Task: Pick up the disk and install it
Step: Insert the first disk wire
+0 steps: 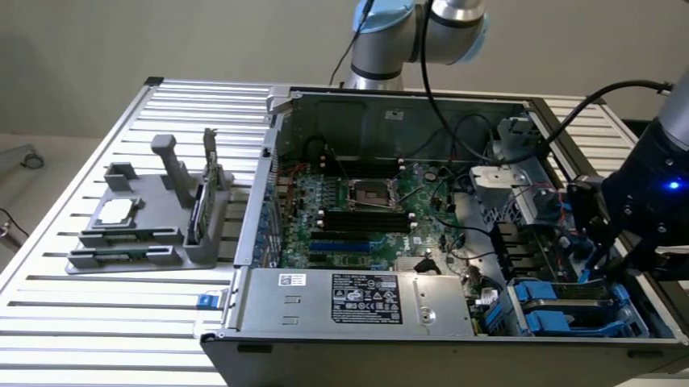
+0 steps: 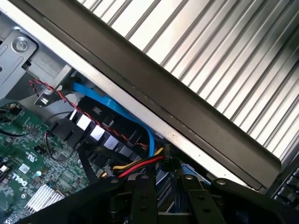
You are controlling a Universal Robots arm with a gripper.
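Observation:
My gripper (image 1: 605, 268) reaches down into the drive bay at the corner of the open computer case (image 1: 356, 306) nearest the camera, on the exterior view's right. Its black fingers (image 2: 142, 193) are at a small black piece. That piece is a connector on the end of the cables. In the exterior view a blue data cable (image 1: 621, 310) slants down below the gripper, beside two blue carriers (image 1: 554, 310) that sit in the bay.
A blue data cable (image 2: 110, 106) and red-yellow power wires (image 2: 140, 164) run just ahead of the fingers, under the case's dark side rail (image 2: 187, 107). The motherboard (image 1: 361, 214) fills the case floor. A grey fixture (image 1: 145, 234) with a chip and boards stands on the slatted table (image 1: 64, 306).

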